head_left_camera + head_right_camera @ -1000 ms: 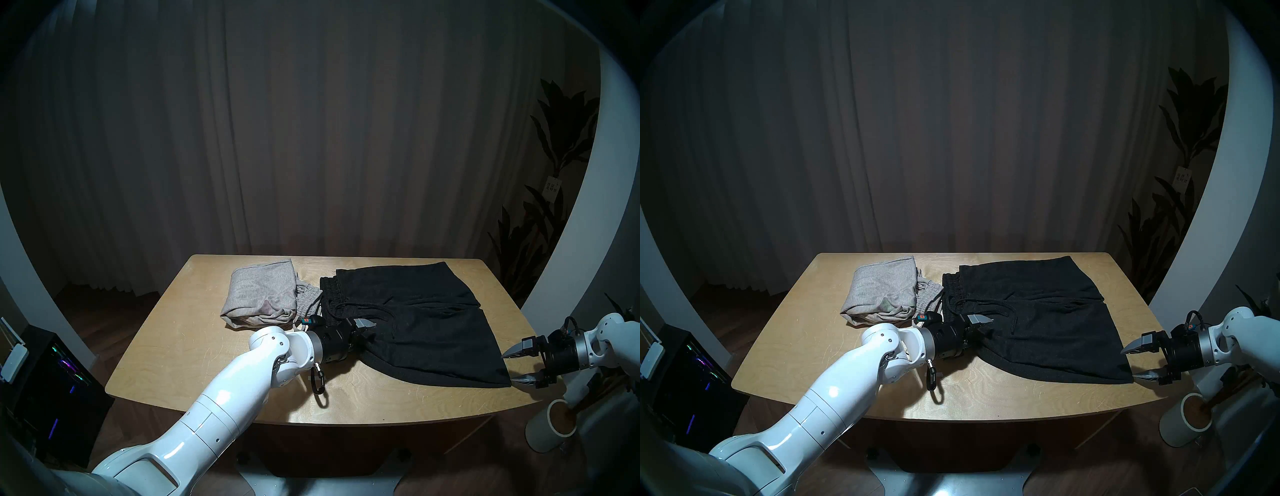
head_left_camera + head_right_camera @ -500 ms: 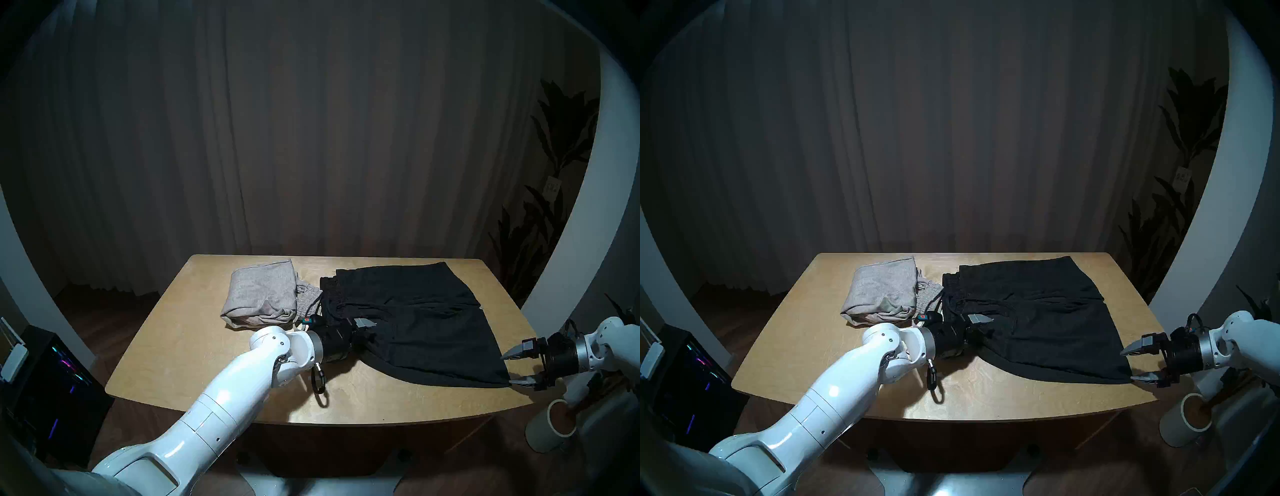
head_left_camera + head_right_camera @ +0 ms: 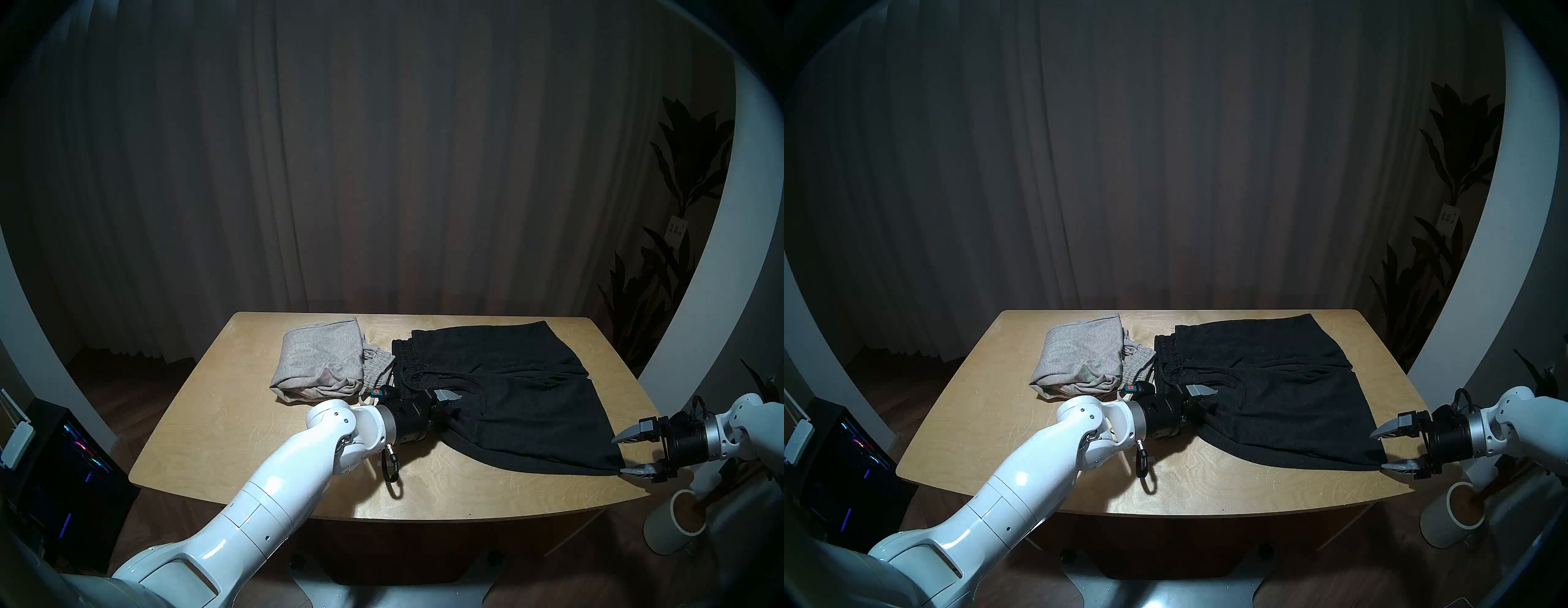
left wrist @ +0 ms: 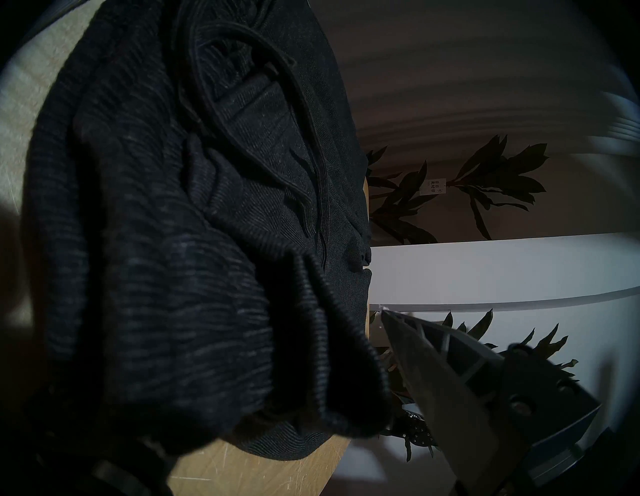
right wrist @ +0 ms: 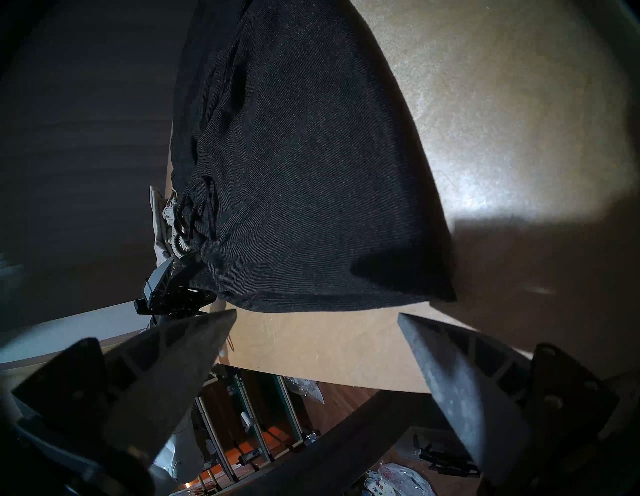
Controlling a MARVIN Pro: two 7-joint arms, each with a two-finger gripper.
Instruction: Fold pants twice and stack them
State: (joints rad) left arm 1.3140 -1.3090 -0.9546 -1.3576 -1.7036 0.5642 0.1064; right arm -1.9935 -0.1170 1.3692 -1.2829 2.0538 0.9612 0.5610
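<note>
From the head camera's left eye, the wooden table [image 3: 237,429] carries the grey pants [image 3: 320,365] folded into a bundle at its far left part, with the black pants [image 3: 522,403] spread just beside them toward the right. The left gripper [image 3: 445,405] is buried in the bunched near-left corner of the black cloth, pinching it; the right gripper [image 3: 628,453] hangs at the table's right edge, fingers spread wide around the cloth's near-right corner without clamping it. The right eye shows much the same: grey pants [image 3: 1081,361], black pants [image 3: 1284,399], left gripper [image 3: 1202,401], right gripper [image 3: 1384,450]. At the left wrist, a thick ribbed fold of black fabric [image 4: 194,277] fills the view and hides one finger; the other finger [image 4: 460,391] stands clear. At the right wrist, both fingers [image 5: 166,360] sit well apart, with the black corner [image 5: 446,294] beyond their tips.
</note>
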